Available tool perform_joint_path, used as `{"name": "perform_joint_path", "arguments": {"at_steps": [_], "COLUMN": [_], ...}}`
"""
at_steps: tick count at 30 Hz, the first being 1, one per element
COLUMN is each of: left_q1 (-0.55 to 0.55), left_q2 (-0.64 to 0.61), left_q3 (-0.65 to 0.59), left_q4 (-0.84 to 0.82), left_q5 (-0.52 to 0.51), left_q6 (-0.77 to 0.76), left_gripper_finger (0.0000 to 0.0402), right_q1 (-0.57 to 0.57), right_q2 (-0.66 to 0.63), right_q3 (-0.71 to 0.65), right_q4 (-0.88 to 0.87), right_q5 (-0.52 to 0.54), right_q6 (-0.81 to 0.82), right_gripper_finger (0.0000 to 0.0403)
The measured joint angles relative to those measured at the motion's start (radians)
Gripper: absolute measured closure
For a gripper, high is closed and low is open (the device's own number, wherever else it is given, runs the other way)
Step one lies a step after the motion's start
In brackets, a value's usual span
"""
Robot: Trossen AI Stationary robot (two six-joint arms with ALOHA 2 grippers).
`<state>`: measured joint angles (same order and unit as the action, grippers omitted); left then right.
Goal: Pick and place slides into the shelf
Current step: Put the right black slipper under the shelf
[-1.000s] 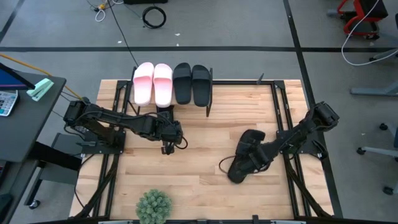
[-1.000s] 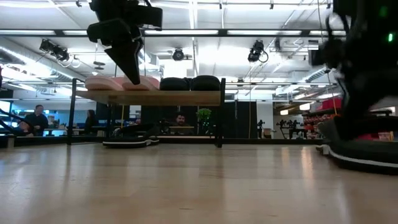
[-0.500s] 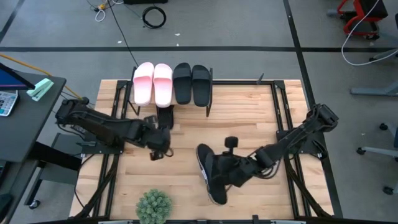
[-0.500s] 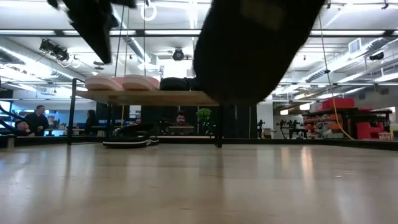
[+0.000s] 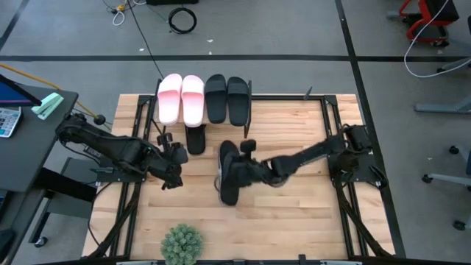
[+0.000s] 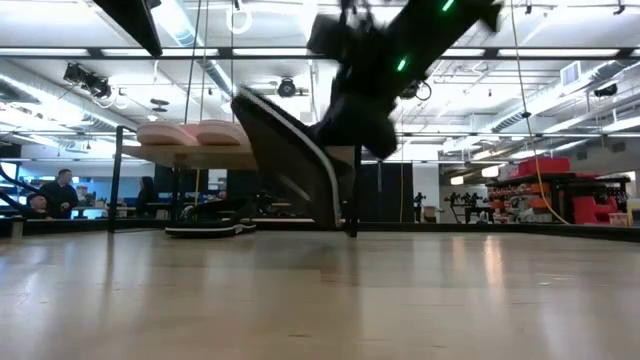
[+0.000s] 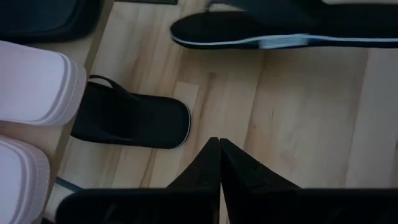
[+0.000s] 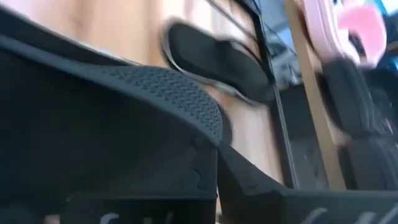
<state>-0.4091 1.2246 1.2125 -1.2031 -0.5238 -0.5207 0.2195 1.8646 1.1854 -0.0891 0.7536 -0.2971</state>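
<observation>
High view: your right gripper [image 5: 246,168] is sitting mid-frame, just below the shelf [image 5: 204,118], clamped on a thin black slide [image 5: 229,173]. That slide is hanging tilted, heel pointing toward the bottom of the frame; in the low view it's slanting steeply w/ its low end near the shelf's right leg. The other thin slide [image 5: 195,138] is lying on the table, poking out from under the shelf at centre-left. Two pink slides [image 5: 182,99] and two wide black slides [image 5: 227,99] are filling the top board in the upper middle.

Left gripper [image 5: 171,163] is hovering left of centre over bare wood, fingers [image 7: 214,168] pressed together, carrying nothing.

Risks, as I'm judging them:
- Grip looks to be on one edge, so the slide may be swinging or slipping out if you're moving fast.
- Tilted sole could be catching the frame leg or top board going in.
- Pushing in low might be shoving the parked slide.
- Left arm is close; you could be clipping it.
</observation>
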Motion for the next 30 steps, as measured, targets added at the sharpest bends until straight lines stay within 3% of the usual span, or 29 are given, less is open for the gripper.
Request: {"name": "perform_joint_path", "arguments": {"at_steps": [5,12,17,23,30], "left_q1": [0.000,0.000,0.000,0.000,0.000], "left_q2": [0.004,0.005,0.005,0.005,0.005], "left_q3": [0.000,-0.001,-0.004,-0.004,-0.004], "left_q4": [0.000,-0.002,-0.004,-0.003,-0.004], "left_q5": [0.000,0.000,0.001,0.001,0.001], "left_q6": [0.001,0.005,0.005,-0.019,-0.019], "left_gripper_finger": [0.0379,0.0395,0.0392,0.0377,0.0396], "right_q1": [-0.112,-0.240,-0.310,-0.344,-0.324], "right_q2": [0.012,0.017,0.017,0.014,0.016], "right_q3": [0.000,-0.001,-0.001,0.001,0.000], "right_q4": [0.003,0.071,0.078,0.086,0.074], "right_q5": [-0.048,-0.186,-0.217,-0.327,-0.372], "right_q6": [-0.015,-0.122,-0.122,-0.130,-0.125], "right_gripper_finger": [0.0403,0.0403,0.0402,0.0400,0.0380]}}
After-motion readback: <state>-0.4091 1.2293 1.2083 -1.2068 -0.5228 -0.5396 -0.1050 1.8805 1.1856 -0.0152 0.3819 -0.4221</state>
